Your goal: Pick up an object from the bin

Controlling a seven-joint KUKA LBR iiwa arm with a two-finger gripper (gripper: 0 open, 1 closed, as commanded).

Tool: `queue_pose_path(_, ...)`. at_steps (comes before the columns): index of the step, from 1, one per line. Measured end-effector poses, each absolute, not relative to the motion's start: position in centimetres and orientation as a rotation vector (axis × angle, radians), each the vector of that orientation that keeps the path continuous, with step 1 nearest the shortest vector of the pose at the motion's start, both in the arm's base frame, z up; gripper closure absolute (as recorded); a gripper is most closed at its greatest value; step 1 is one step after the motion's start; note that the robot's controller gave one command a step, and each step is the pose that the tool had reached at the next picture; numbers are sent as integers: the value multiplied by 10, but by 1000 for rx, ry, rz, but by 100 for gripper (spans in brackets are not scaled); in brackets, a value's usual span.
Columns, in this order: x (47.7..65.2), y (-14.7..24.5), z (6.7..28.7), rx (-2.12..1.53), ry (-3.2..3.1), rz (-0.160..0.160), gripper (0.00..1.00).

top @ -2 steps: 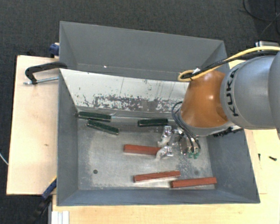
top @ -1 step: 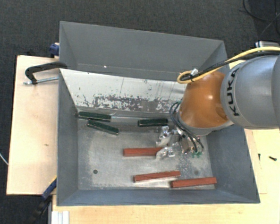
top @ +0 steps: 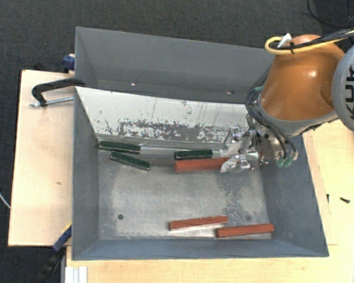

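Lying along the bin's (top: 170,63) back wall, the red-brown bar (top: 198,165) stretches leftward in the view, away from my tool (top: 239,162), its near end just beside it. Whether my tool is apart or together I cannot tell.

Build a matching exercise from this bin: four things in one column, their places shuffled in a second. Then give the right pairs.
Things
1. lone red-brown flat bar
2. pair of red-brown flat bars lying end to end
3. small dark round spot
4. two-finger gripper

Places in the grey metal bin
A. on the floor's left part, toward the view's bottom
B. at the back wall, toward the right
C. along the wall nearest the view's bottom, right of the middle
D. near the back wall's middle, beside a dark green flat stick

Pairs: 1-D, 2-C, 3-A, 4-B
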State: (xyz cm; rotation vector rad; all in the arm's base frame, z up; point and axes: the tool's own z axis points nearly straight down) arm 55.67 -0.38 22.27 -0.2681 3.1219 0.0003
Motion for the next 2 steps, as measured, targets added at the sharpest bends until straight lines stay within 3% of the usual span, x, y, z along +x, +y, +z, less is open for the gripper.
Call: queue_pose_path(2, 555, -3, 222, -268, 3125, 1, 100)
